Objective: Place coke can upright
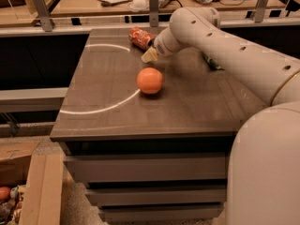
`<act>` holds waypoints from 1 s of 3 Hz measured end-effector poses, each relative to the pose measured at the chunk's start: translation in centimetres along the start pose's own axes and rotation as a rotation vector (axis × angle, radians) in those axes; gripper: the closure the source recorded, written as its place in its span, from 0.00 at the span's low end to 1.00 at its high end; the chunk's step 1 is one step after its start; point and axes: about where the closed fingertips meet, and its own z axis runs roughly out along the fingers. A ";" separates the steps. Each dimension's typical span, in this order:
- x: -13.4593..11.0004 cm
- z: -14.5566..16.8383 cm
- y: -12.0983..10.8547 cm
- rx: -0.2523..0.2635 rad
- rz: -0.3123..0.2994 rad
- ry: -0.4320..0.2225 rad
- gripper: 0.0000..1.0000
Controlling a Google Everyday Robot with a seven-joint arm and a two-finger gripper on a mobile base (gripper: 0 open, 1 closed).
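The coke can (140,36) is red-orange with whitish markings. It lies on its side near the far edge of the dark table (117,121). My gripper (150,55) is at the end of the white arm, which reaches in from the right. It is low over the table, just right of and in front of the can. I cannot tell whether it touches the can. The round orange fruit (150,80) sits on the table a little in front of the gripper.
A green bag (212,62) lies on the table behind the arm, mostly hidden. A white arc line (101,108) curves across the tabletop. A railing with posts (153,6) and a cluttered desk stand behind. A cardboard box (33,191) is on the floor at left.
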 end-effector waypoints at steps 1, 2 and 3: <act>-0.1 -0.1 0.0 0.000 0.000 0.000 0.00; -0.1 -0.1 0.0 0.000 0.000 0.000 0.00; -0.1 -0.1 0.0 0.000 0.000 0.000 0.00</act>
